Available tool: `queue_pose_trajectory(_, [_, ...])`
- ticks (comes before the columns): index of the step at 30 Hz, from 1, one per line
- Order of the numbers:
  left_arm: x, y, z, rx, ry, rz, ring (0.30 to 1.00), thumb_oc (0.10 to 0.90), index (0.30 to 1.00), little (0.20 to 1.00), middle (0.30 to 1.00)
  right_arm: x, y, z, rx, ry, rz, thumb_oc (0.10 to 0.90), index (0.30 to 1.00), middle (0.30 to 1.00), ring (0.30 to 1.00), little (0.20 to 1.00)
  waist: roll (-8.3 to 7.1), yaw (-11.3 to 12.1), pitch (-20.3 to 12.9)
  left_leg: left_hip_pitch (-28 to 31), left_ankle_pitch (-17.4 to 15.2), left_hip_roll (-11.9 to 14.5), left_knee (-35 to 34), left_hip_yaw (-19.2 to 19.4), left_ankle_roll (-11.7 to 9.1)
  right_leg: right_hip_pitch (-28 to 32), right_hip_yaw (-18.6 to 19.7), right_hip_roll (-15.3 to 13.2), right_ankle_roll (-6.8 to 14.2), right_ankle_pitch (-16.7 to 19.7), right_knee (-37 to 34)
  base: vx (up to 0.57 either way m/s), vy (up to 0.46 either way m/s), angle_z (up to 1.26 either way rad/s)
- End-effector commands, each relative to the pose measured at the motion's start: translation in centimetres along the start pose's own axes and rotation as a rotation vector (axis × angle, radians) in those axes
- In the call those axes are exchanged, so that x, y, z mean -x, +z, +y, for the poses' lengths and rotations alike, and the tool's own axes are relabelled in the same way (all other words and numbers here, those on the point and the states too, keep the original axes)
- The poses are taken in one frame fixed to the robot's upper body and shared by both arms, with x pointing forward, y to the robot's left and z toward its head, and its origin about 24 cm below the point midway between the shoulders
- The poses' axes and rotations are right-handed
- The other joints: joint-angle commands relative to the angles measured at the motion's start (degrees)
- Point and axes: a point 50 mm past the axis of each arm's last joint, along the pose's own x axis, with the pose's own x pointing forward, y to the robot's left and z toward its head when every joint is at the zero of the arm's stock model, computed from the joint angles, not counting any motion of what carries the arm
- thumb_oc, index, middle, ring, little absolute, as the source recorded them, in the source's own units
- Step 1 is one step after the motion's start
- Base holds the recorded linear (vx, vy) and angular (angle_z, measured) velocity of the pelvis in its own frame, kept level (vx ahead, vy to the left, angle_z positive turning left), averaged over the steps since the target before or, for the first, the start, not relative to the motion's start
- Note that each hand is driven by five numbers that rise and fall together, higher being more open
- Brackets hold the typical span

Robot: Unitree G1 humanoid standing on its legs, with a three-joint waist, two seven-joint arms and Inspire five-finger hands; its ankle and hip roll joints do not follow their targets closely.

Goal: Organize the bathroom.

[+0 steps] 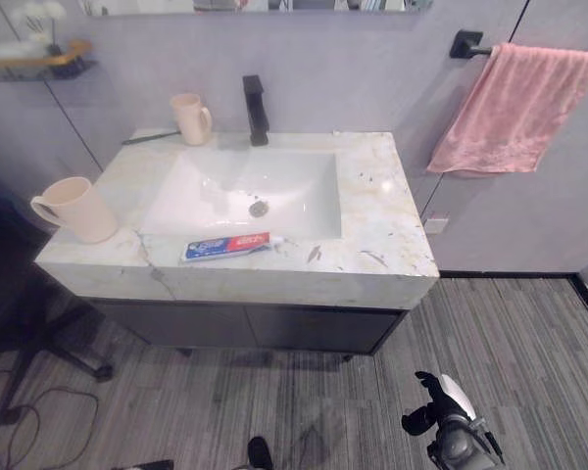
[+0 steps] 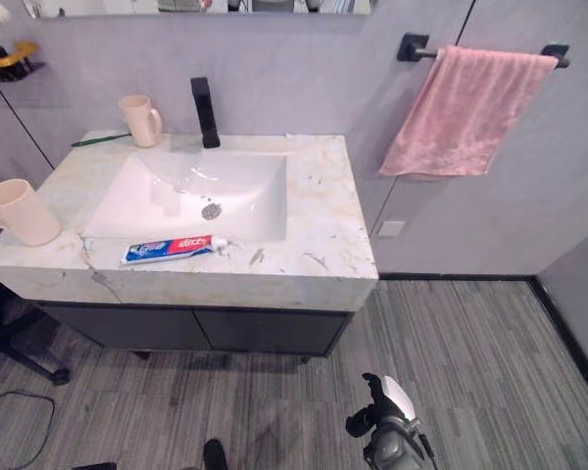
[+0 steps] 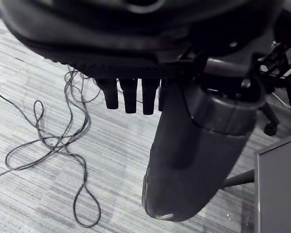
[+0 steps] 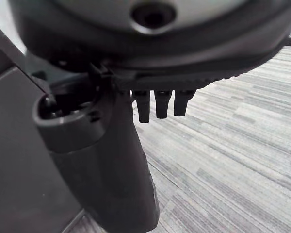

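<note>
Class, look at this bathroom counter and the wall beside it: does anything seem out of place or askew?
Yes. A toothpaste tube lies flat on the counter's front edge, and a toothbrush lies loose at the back beside one cup. The second cup stands apart at the left corner. The pink towel hangs bunched and uneven on its bar.

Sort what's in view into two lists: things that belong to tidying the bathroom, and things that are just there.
For the job:
toothpaste tube, lying at the counter's front edge
near cup, on the counter's left corner
far cup, beside the faucet
toothbrush, lying by the far cup
pink towel, hanging on its bar

Just there:
faucet
sink basin
wall shelf
</note>
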Motion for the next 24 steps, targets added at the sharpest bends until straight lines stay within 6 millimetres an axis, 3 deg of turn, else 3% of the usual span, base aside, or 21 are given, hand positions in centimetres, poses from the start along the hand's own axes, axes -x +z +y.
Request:
queue_pose_trajectory(1, [-0.4, 1.7, 2.0, 0.013, 0.081, -0.064, 0.9, 0.8, 0.9, 0.9, 0.9, -0.3, -0.6, -2.2, 0.052, -0.073, -0.014, 0.8, 0.9, 0.9, 0.9, 0.9, 0.15, -1.51, -1.05, -1.06, -2.72, -1.69, 0.85, -5.04, 1.8, -4.34, 0.49, 4.33, 0.43, 0.36, 6.5, -0.07, -0.079, -0.08])
queue_pose_trajectory(4, [-0.4, 1.8, 2.0, 0.035, 0.062, -0.075, 0.9, 0.8, 0.9, 0.9, 0.9, -0.4, -0.5, -2.2, 0.088, -0.051, -0.022, 0.8, 0.9, 0.9, 0.9, 0.9, 0.21, -1.44, -0.26, -1.09, -3.25, -1.05, 3.41, -6.58, 1.62, -5.43, 0.17, 4.8, -0.88, -0.55, 9.02, -0.11, -0.096, 0.06])
queue_pose_trajectory(5, [-0.4, 1.9, 2.1, 0.038, 0.049, -0.096, 0.9, 0.8, 0.9, 0.9, 0.9, -0.5, -0.3, -2.2, 0.109, -0.042, -0.026, 0.8, 0.9, 0.9, 0.9, 0.9, -0.2, -0.26, 0.61, -2.6, -2.57, -0.99, 6.02, -11.49, 1.03, -4.91, 0.89, 4.93, -1.67, -0.71, 9.49, -0.08, -0.061, 0.08])
queue_pose_trajectory(9, [-0.4, 2.0, 2.4, 0.013, 0.032, -0.135, 0.9, 0.8, 0.9, 0.9, 0.9, -0.8, 0.5, -2.1, 0.144, -0.019, -0.048, 0.8, 0.9, 0.9, 0.9, 0.9, -1.18, 1.51, 1.41, -2.84, -1.73, 0.26, 8.75, -16.64, 1.17, -4.3, 1.65, 4.94, -2.58, -0.24, 8.99, -0.05, -0.055, -0.09])
queue_pose_trajectory(10, [-0.2, 2.8, 2.3, -0.045, 0.01, -0.187, 0.9, 0.8, 0.9, 0.9, 0.9, -0.8, 0.5, -2.2, 0.122, -0.019, -0.044, 0.8, 0.9, 0.9, 0.9, 0.9, -1.85, 0.77, 1.05, -1.35, 1.01, 5.21, 8.97, -13.66, 0.87, -4.16, 0.66, 4.82, -2.92, 0.83, 7.53, -0.07, -0.049, -0.38])
queue_pose_trajectory(12, [-0.2, 3.4, 2.3, -0.075, -0.004, -0.21, 0.9, 0.8, 0.9, 0.9, 0.9, -0.8, 0.3, -2.3, 0.115, -0.024, -0.037, 0.8, 0.9, 0.9, 0.9, 0.9, -1.69, 0.45, 0.79, -0.28, 1.16, 6.09, 7.64, -13.79, 0.93, -4.5, 0.36, 4.58, -2.76, 0.9, 7.45, -0.04, 0.007, 0.44])
queue_pose_trajectory(17, [0.3, 5.0, 1.2, -0.076, -0.1, -0.251, 0.9, 0.8, 0.9, 0.9, 0.9, -0.9, -0.5, -2.6, 0.068, -0.068, 0.023, 0.8, 0.9, 0.9, 0.9, 0.9, 0.78, 0.43, 0.8, 2.73, 0.44, 4.75, -0.1, -15.49, -0.94, -4.72, 0.37, 4.71, -2.07, -0.21, 8.13, 0.0, 0.128, 0.41])
queue_pose_trajectory(20, [1.0, 5.4, -0.7, -0.047, -0.295, -0.275, 0.9, 0.8, 0.9, 0.9, 0.9, -0.7, -1.1, -2.8, -0.003, -0.084, 0.066, 0.8, 0.9, 0.9, 0.9, 0.9, 2.14, -0.47, 0.89, 2.4, 2.08, 4.23, -4.86, -12.73, -2.0, -3.73, 0.32, 4.56, -1.24, 0.24, 6.17, 0.03, 0.197, 0.13])
queue_pose_trajectory(23, [2.1, 6.7, -2.3, 0.052, -0.421, -0.388, 0.9, 0.8, 0.9, 0.9, 0.9, -0.5, -1.7, -2.4, -0.06, -0.062, 0.105, 0.8, 0.9, 0.9, 0.9, 0.9, 2.42, -1.44, 0.59, 2.89, 1.84, 3.89, -6.0, -9.51, -1.89, -4.92, -0.87, 3.86, -0.77, 1.07, 5.53, 0.02, 0.189, -0.13])
queue_pose_trajectory(24, [2.4, 6.9, -2.7, 0.059, -0.445, -0.398, 0.9, 0.8, 0.9, 0.9, 0.9, -0.5, -1.9, -2.1, -0.103, -0.031, 0.132, 0.8, 0.9, 0.9, 0.9, 0.9, 2.21, -1.31, 0.63, 2.79, 1.53, 3.09, -5.77, -10.08, -1.9, -5.01, -0.85, 3.63, -0.43, 2.11, 4.34, 0.0, 0.164, -0.1])
